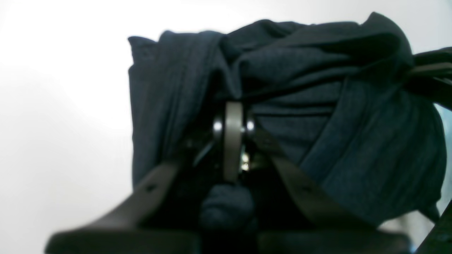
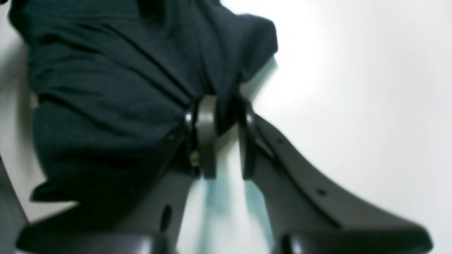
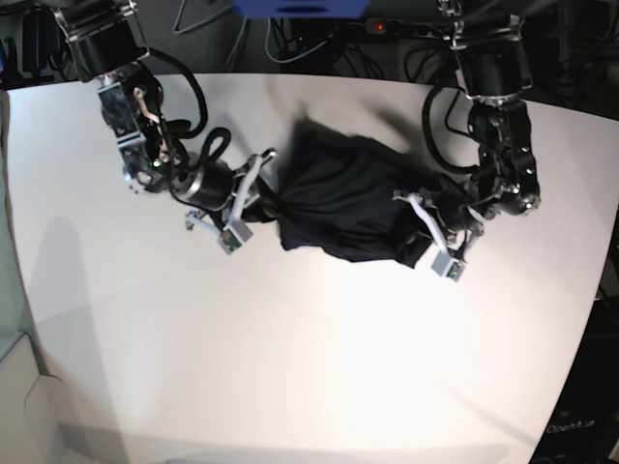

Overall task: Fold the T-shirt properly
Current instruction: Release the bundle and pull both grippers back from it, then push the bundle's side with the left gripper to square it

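Both arms (image 3: pixel 145 106) are black, built of rounded jointed segments with bare metal brackets at the elbows and looping black cables alongside. The left arm (image 3: pixel 498 116) has a boxy black upper segment and a thick cable curving down its side. Each wrist carries a small white camera block. The fingers (image 2: pixel 300 183) are dark grey, long and curved, with small screw holes along them and pale grey tip pads (image 1: pixel 233 137) flanked by shiny bolts.

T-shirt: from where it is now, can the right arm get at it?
Likely yes: the right gripper is already at the T-shirt, its jaws part open at a bunched edge, nothing between.
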